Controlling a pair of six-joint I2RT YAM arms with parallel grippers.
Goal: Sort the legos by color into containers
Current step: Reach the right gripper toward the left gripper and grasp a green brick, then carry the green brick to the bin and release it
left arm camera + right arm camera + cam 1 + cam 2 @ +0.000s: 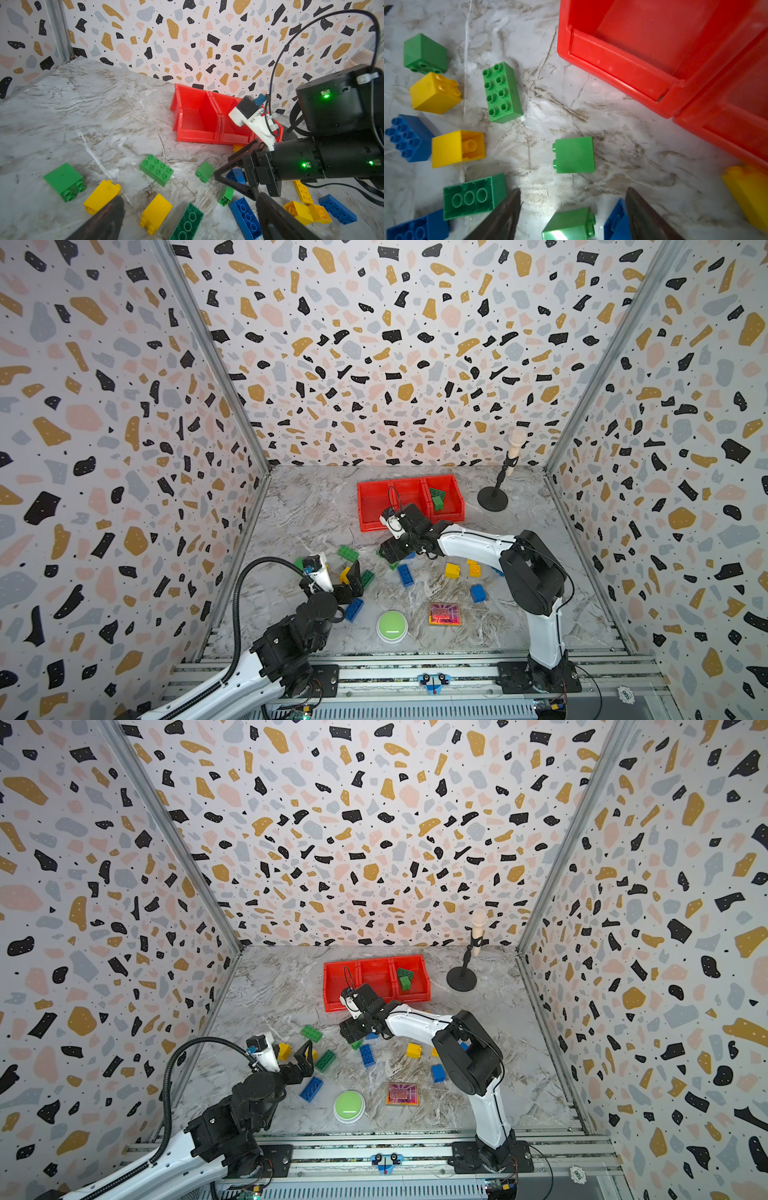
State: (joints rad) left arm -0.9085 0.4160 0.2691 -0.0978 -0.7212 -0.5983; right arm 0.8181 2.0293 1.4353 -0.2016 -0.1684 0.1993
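Note:
The containers, three joined red bins (362,506), stand at the back of the table; the rightmost holds two green legos (437,497). Blue, yellow and green legos lie scattered in front. My right gripper (573,190) is low over the table in front of the bins, open, its fingers (508,209) on either side of a small green brick (569,225) without touching it. A blue brick (614,222) lies against the other finger. My left gripper (191,198) hovers open over a yellow brick (155,211) and an upturned dark green brick (187,223), holding nothing.
A round green button (392,626) and a shiny pink-orange card (444,614) lie near the front edge. A microphone on a black stand (492,497) is right of the bins. Patterned walls close in three sides. More bricks (452,571) lie under the right arm.

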